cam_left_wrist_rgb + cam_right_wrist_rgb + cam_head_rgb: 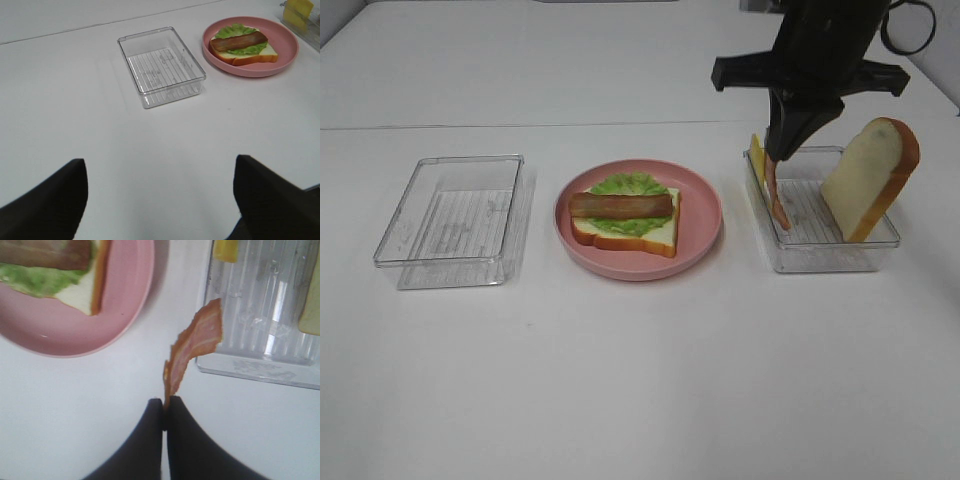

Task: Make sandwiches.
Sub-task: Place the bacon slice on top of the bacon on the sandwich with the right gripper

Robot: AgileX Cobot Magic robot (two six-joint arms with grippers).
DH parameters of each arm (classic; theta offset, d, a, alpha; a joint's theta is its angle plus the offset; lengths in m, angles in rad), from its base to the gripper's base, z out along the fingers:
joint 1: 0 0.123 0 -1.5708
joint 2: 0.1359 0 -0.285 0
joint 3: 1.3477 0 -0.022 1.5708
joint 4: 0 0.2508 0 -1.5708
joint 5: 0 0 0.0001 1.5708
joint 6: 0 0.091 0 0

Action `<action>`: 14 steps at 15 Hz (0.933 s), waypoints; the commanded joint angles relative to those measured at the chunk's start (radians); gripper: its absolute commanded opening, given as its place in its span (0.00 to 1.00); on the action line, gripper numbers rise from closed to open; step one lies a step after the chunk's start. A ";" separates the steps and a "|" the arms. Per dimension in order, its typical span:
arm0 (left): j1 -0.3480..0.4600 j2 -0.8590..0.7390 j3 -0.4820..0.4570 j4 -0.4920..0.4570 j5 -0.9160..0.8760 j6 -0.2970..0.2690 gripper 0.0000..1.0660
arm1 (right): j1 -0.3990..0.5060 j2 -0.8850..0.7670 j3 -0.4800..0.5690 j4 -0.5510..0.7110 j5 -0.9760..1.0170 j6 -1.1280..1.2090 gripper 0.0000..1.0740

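Observation:
On the pink plate [705, 215] lies a bread slice [655, 237] with green lettuce [630, 185] and one bacon strip [620, 205] on top; they also show in the left wrist view [239, 42]. My right gripper [778, 157] is shut on the second bacon strip [777, 195], which hangs limp over the left edge of the right tray [820, 255]; the right wrist view shows the strip [192, 350] pinched at its end. The second bread slice [870, 180] leans upright in that tray, the yellow cheese [757, 155] at its far left corner. My left gripper [160, 200] is open and empty.
An empty clear ribbed tray [450, 215] stands left of the plate, also in the left wrist view [162, 65]. The table is white; a seam runs across it behind the trays.

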 commanded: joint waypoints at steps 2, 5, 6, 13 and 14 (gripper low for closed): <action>0.000 -0.020 0.005 0.001 -0.011 0.002 0.72 | -0.001 -0.066 0.003 0.163 -0.028 -0.078 0.00; 0.000 -0.020 0.005 0.001 -0.011 0.002 0.72 | 0.016 -0.051 0.003 0.379 -0.095 -0.203 0.00; 0.000 -0.020 0.005 0.001 -0.011 0.002 0.72 | 0.039 -0.037 0.003 0.428 -0.142 -0.230 0.00; 0.000 -0.020 0.005 0.001 -0.011 0.002 0.72 | 0.094 0.208 0.003 0.961 -0.449 -0.501 0.00; 0.000 -0.020 0.005 0.001 -0.011 0.002 0.72 | 0.094 0.226 0.003 1.003 -0.449 -0.532 0.00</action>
